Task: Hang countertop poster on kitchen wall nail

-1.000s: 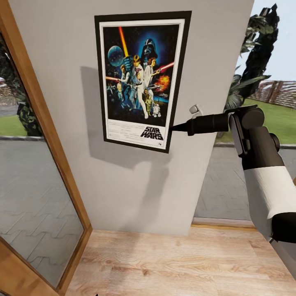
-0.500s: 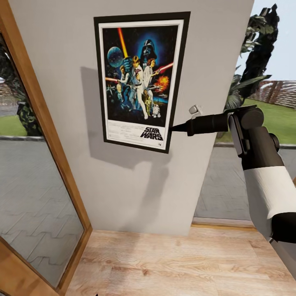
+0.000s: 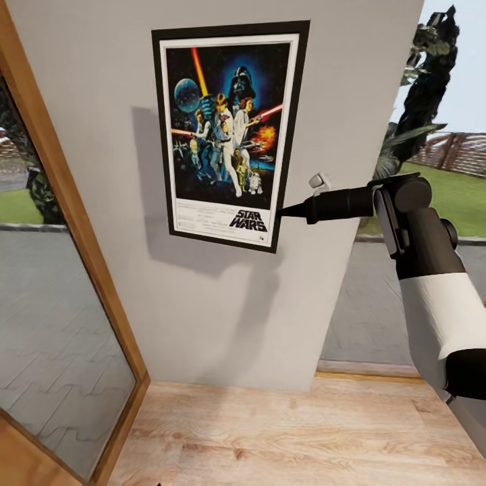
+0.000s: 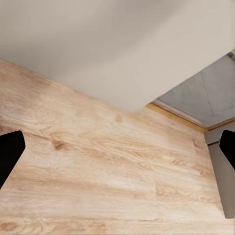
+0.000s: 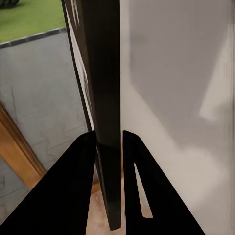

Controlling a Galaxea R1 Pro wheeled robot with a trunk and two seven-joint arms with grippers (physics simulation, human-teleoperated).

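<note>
Right gripper (image 5: 108, 147) fingers (image 5: 78, 166) pinching black-framed poster (image 3: 228, 131) edge-on at lower corner, flat rectangle against smooth grey wall (image 3: 223, 310). Left gripper (image 4: 117, 147) fingers spread above wood-grain floor (image 4: 98, 166).

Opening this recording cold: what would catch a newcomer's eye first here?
The colourful Star Wars poster, upright against the light-grey wall panel, dominates the head view. The right claw pinches its lower right edge; in the right wrist view both fingers clamp the black frame.

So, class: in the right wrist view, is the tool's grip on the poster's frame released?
No: the right tool has both fingers pressed against the poster frame's edge.
</note>
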